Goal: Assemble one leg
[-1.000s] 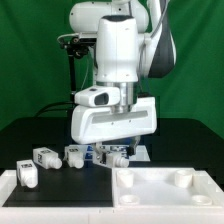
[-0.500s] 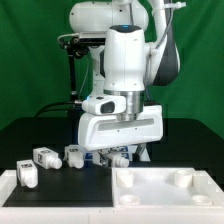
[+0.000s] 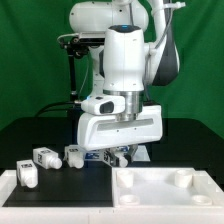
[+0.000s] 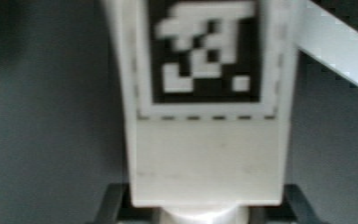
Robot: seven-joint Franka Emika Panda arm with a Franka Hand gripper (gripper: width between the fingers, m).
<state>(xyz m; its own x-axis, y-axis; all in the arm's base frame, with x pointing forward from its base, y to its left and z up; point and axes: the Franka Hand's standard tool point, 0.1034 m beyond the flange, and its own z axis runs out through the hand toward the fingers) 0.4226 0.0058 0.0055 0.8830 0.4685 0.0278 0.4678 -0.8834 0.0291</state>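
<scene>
Black desk (image 3: 30, 135), green backdrop (image 3: 30, 60): end effector (image 3: 119, 152) clenched on the leg (image 4: 201, 130) just beyond the white panel (image 3: 190, 190), fingers (image 4: 108, 205) flanking its plain end; judged light, rigid, smooth plastic, best gripped across flat sides clear of the tag (image 4: 202, 50).

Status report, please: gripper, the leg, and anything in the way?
Gripper low over the table, shut on the leg, fingers against both its sides. Other legs lie loose to the exterior view's left. Nothing seen in the way.
</scene>
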